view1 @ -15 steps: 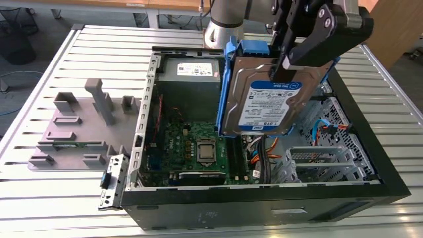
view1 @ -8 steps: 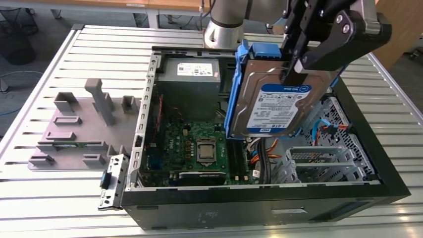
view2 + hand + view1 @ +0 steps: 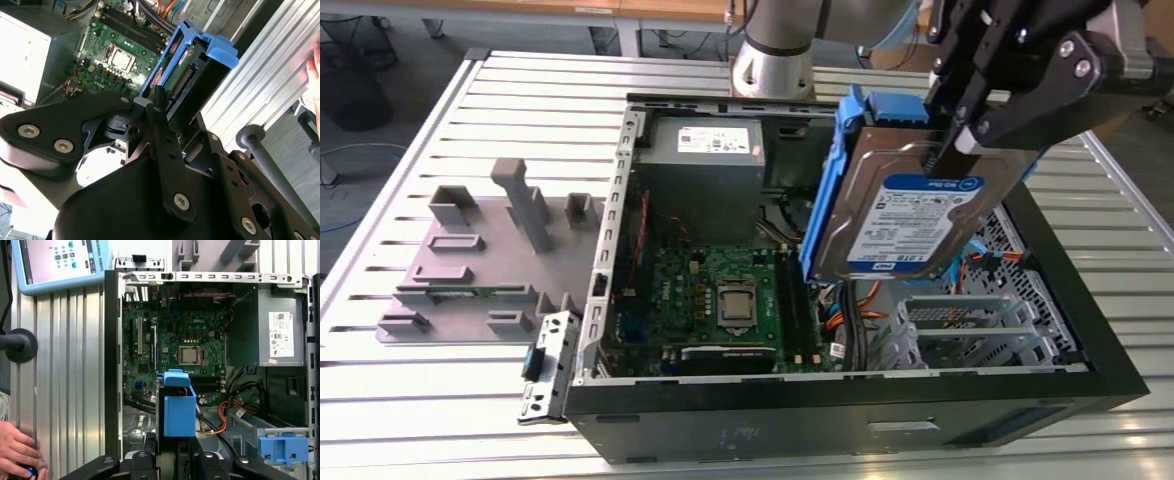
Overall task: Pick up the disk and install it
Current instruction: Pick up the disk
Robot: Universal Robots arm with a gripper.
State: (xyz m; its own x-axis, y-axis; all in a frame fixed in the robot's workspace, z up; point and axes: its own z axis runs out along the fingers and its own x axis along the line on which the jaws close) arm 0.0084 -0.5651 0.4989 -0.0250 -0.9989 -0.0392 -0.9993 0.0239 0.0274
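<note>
The disk (image 3: 907, 215) is a silver hard drive with a white and blue label in a blue plastic carrier frame. It hangs on edge in the air above the open computer case (image 3: 1067, 375), over the cables between the motherboard and the drive cage. My gripper (image 3: 961, 138) is shut on its upper edge, coming down from the exterior view's upper right. In the second wrist view a black finger (image 3: 159, 117) presses against the disk (image 3: 187, 67). In the first wrist view the disk's blue frame (image 3: 179, 410) stands out in front of my gripper, above the case interior.
Inside the case lie the green motherboard (image 3: 720, 300), a grey power-supply box (image 3: 704, 150) and a metal drive cage (image 3: 961, 325) with a blue latch tab (image 3: 282, 447). A grey fixture plate (image 3: 480, 260) sits at the exterior view's left. A person's hand (image 3: 17, 452) and a teach pendant (image 3: 55, 262) are beside the case.
</note>
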